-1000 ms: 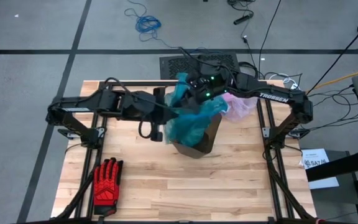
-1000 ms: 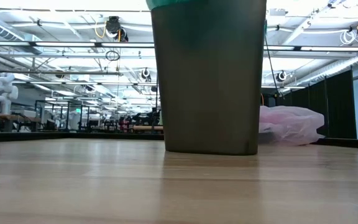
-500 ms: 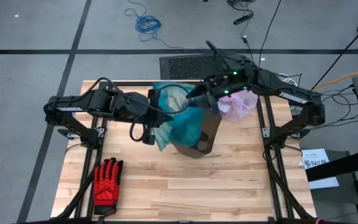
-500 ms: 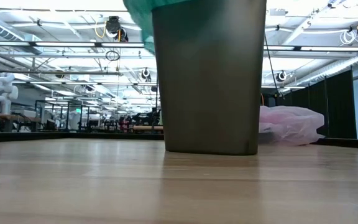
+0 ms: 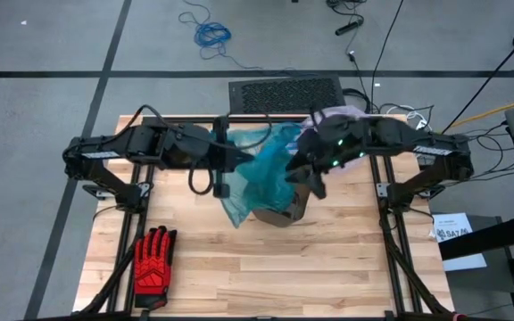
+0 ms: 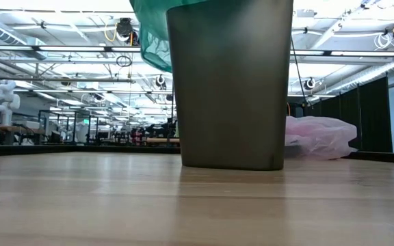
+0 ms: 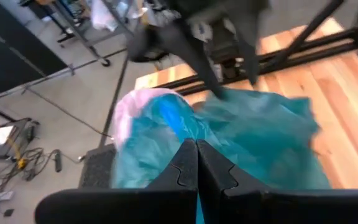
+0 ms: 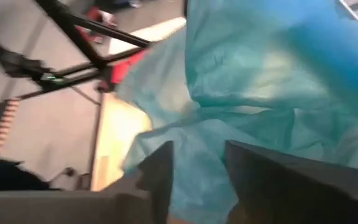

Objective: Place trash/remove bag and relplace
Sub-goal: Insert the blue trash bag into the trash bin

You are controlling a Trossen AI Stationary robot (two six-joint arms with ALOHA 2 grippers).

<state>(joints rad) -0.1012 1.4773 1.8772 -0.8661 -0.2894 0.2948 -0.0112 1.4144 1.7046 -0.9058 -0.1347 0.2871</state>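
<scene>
Replacement step: the left pincer (image 5: 224,169), clamped on the teal bag (image 5: 261,178), spreads it over the bin (image 6: 230,85) at frame centre. The right pincer (image 5: 306,174) is open beside it. The pink bag (image 6: 320,137) lies behind. Next: seat the rim.

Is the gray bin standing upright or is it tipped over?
Upright. In the low view the bin stands flat on the table on its base, with its walls rising straight. The teal bag hangs over its top edge.
</scene>
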